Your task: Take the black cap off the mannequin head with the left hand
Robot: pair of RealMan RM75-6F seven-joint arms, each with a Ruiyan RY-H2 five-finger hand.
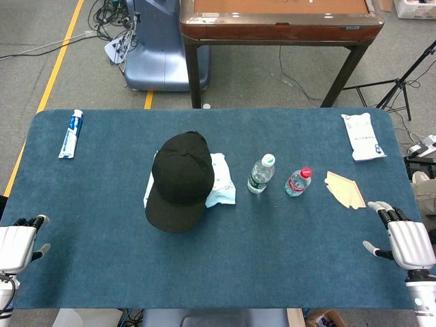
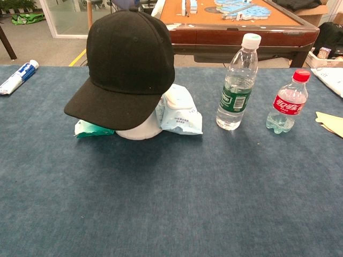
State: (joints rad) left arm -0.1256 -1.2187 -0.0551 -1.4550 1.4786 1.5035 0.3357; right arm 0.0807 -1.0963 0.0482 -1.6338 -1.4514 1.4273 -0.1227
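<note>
The black cap [image 1: 178,178] sits on the mannequin head near the table's middle, brim toward me. In the chest view the black cap [image 2: 127,67] covers nearly all of the white mannequin head [image 2: 140,128], of which only a pale lower edge shows. My left hand [image 1: 19,244] hovers at the table's near left corner, far from the cap, fingers apart and holding nothing. Over at the near right edge my right hand [image 1: 403,238] is empty too, its fingers spread. Neither hand appears in the chest view.
A white wipes pack [image 1: 221,178] lies against the cap's right side. A green-label bottle [image 1: 261,173] and a red-cap bottle [image 1: 298,182] stand right of it. A toothpaste tube [image 1: 70,133] lies far left, a white packet [image 1: 362,136] far right, tan paper [image 1: 345,190] nearby.
</note>
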